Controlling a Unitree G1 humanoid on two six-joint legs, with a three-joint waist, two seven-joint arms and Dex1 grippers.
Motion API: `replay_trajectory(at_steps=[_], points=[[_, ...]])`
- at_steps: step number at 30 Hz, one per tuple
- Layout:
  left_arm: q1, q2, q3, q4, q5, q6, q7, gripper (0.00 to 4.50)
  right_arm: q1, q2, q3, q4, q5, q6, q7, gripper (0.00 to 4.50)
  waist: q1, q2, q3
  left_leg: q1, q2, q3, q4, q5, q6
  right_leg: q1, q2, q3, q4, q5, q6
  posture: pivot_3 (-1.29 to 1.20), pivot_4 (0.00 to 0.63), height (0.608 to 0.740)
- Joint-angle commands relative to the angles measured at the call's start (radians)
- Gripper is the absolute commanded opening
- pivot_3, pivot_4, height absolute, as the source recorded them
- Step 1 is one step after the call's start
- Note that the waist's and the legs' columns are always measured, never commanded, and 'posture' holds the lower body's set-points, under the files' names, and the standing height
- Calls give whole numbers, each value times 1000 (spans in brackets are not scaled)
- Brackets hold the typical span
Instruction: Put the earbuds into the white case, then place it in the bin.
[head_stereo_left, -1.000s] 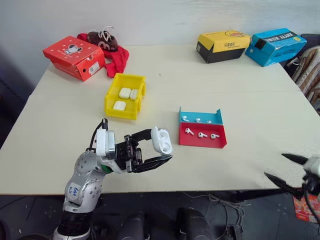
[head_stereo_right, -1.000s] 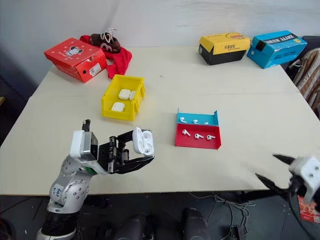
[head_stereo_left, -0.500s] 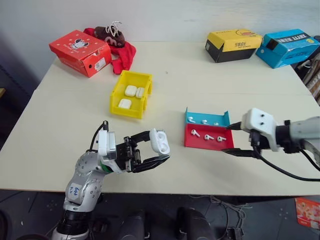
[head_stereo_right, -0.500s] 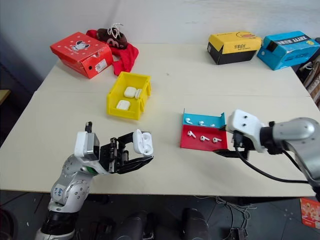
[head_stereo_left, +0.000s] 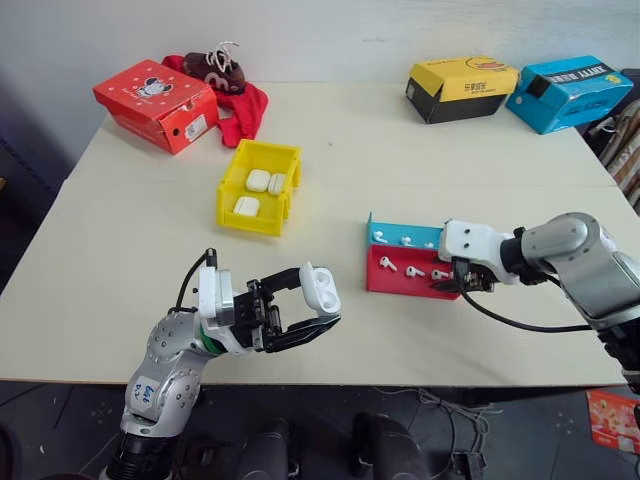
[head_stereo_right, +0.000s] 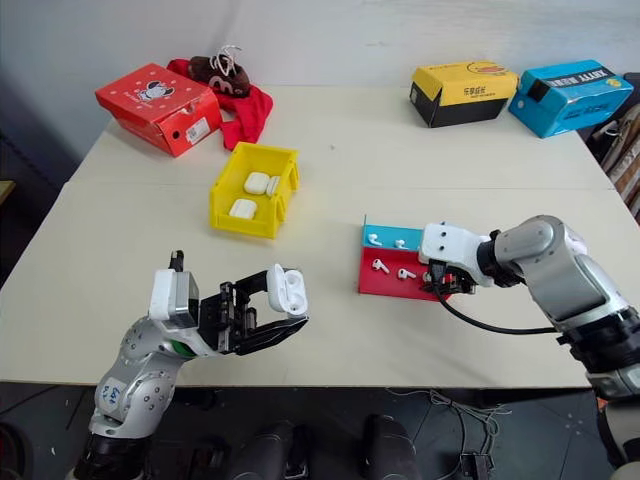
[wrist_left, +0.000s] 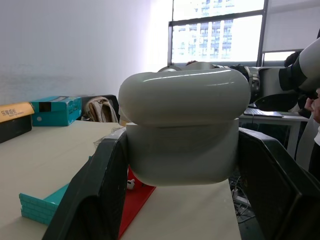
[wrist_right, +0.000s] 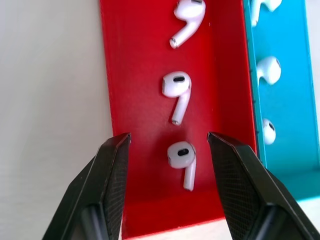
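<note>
My left gripper (head_stereo_left: 314, 300) is shut on a white case (head_stereo_left: 321, 288) and holds it above the table's near edge, lid hinged up. The same case (wrist_left: 185, 130) sits between the black fingers (wrist_left: 95, 195) in the left wrist view. Several earbuds lie in a red and blue tray (head_stereo_left: 395, 284). My right gripper (wrist_right: 169, 145) hangs open over the red half, one finger on each side of an earbud (wrist_right: 181, 156) without touching it. More earbuds (wrist_right: 176, 87) lie further along. The yellow bin (head_stereo_left: 250, 222) stands at centre left with three white cases (head_stereo_left: 258, 181) in it.
A red box (head_stereo_left: 155, 97) and a red cloth with a brown shoe (head_stereo_left: 222, 68) lie at the back left. A yellow box (head_stereo_left: 462, 88) and a blue box (head_stereo_left: 568, 90) stand at the back right. Bare tabletop separates bin and tray.
My right arm swung in from the lower right to the tray's right end, tipped downward, and its fingers drew closer together. The left gripper kept still with the case.
</note>
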Motion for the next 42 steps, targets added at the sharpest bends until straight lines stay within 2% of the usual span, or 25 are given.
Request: replay_trajectory(at_steps=[1, 23, 26, 36, 39, 42], points=[[4, 0, -10, -43, 2, -16, 8, 2814, -46, 25, 18, 24, -51, 8, 20, 2464, -5, 0, 0, 0, 0, 0, 0, 0, 0, 0, 0, 0, 0, 0, 0, 0, 150, 740], [28, 31, -2, -68, 3, -21, 33, 2814, -85, 87, 51, 85, -157, 50, 94, 2464, -7, 0, 0, 0, 0, 0, 0, 0, -1, 0, 0, 0, 1, 0, 0, 0, 150, 740], [30, 35, -1, -71, 1, -19, 33, 2814, -87, 95, 49, 92, -164, 48, 94, 1885, -7, 0, 0, 0, 0, 0, 0, 0, -1, 0, 0, 0, 1, 0, 0, 0, 150, 740], [41, 47, 2, -89, -16, 0, 37, 2814, -86, 97, 50, 97, -179, 33, 109, 1885, -7, 0, 0, 0, 0, 0, 0, 0, -1, 0, 0, 0, 1, 0, 0, 0, 150, 740], [41, 50, 1, -89, -20, 1, 36, 2814, -91, 89, 56, 106, -196, 1, 115, 989, -7, 0, 0, 0, 0, 0, 0, 0, -1, 0, 0, 0, 1, 0, 0, 0, 150, 740], [39, 53, 0, -89, -23, 2, 37, 2814, -99, 83, 62, 120, -213, -35, 133, 989, -7, 0, 0, 0, 0, 0, 0, 0, -1, 0, 0, 0, 1, 0, 0, 0, 150, 740]])
